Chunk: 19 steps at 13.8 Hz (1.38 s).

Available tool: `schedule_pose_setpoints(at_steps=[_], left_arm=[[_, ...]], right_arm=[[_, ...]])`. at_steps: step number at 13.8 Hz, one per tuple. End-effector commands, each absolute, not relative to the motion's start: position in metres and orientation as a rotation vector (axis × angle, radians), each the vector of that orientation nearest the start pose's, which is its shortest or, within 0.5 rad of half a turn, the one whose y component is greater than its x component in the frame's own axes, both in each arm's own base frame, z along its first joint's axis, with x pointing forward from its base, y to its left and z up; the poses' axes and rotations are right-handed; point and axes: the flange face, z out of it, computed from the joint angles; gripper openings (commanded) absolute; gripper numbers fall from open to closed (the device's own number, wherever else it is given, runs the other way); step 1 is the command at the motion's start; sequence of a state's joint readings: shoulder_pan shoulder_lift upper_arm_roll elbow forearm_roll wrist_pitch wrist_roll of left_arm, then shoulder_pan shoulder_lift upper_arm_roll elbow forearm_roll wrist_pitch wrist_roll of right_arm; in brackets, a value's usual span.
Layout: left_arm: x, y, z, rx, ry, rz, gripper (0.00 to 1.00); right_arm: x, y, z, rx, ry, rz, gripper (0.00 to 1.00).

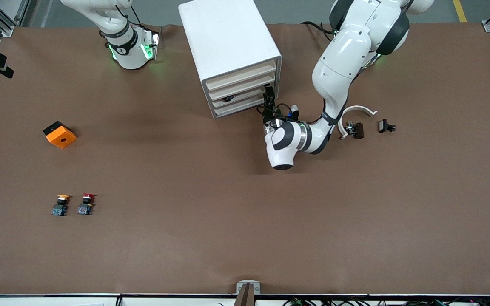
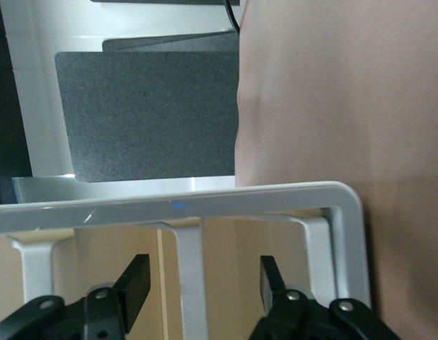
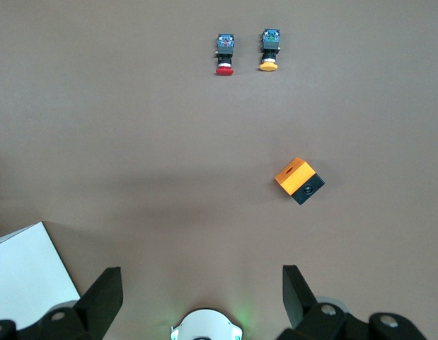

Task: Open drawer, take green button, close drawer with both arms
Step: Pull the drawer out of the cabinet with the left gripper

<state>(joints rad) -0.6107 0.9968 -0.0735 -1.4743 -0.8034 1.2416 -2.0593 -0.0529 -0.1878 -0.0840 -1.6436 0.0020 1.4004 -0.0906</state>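
Cabinet: we see a white rounded plastic box cabinet (image 1: pixel 228 40) standing on the brown table (image 1: pixel 245 229) between the two arm bases, its four stacked cream-white drawer fronts facing the front camera and angled toward the left arm's end.
Drawer: the third cream-white tray drawer from the top (image 1: pixel 238 97) shows a dark gap with a small dark thing in it; we cannot tell what that thing is.
Left gripper: the black two-finger left gripper (image 1: pixel 268 95) is at the cabinet's front corner toward the left arm's end, level with the lower drawers. In the left wrist view its fingers (image 2: pixel 134 287) stand wide apart, with a white upright rib of the cabinet front (image 2: pixel 190 283) between them, not gripped.
Right gripper: the black right gripper (image 3: pixel 197 294) waits up near its own base, over bare table, jaws spread wide and holding nothing.
Green button: we cannot find the green-capped button in any view.
Other buttons: a red-capped push button (image 1: pixel 86 204) and a yellow-capped push button (image 1: pixel 60 205) sit just beside each other, well nearer the front camera, toward the right arm's end.
Orange block: an orange-and-black cube (image 1: pixel 59 134) lies farther from the front camera than the two buttons.
Loose parts: a white curved plastic piece (image 1: pixel 355 114), a dark clip (image 1: pixel 354 129) and a small black part (image 1: pixel 385 126) lie near the left arm.
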Motion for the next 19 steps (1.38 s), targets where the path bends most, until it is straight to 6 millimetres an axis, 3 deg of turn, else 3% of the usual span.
schedule_pose_setpoints(at_steps=[1, 7, 10, 13, 19], left_arm=[[0.379, -0.441, 0.103, -1.270, -1.324, 1.225, 0.69], [0.369, -0.446, 0.097, -1.265, -1.301, 1.229, 0.44], [0.374, -0.444, 0.098, -1.269, -1.308, 1.237, 0.17], [0.389, -0.434, 0.100, -1.262, -1.333, 1.270, 0.00], [0.407, -0.419, 0.101, -1.245, -1.368, 1.300, 0.00]], right_arm=[[0.464, -0.070, 0.675, -3.109, 0.054, 0.077, 1.00], [0.465, -0.071, 0.677, -3.111, 0.057, 0.073, 1.00], [0.465, -0.072, 0.681, -3.114, 0.063, 0.059, 1.00], [0.466, -0.072, 0.685, -3.116, 0.068, 0.045, 1.00], [0.470, -0.074, 0.685, -3.117, 0.073, 0.042, 1.00]])
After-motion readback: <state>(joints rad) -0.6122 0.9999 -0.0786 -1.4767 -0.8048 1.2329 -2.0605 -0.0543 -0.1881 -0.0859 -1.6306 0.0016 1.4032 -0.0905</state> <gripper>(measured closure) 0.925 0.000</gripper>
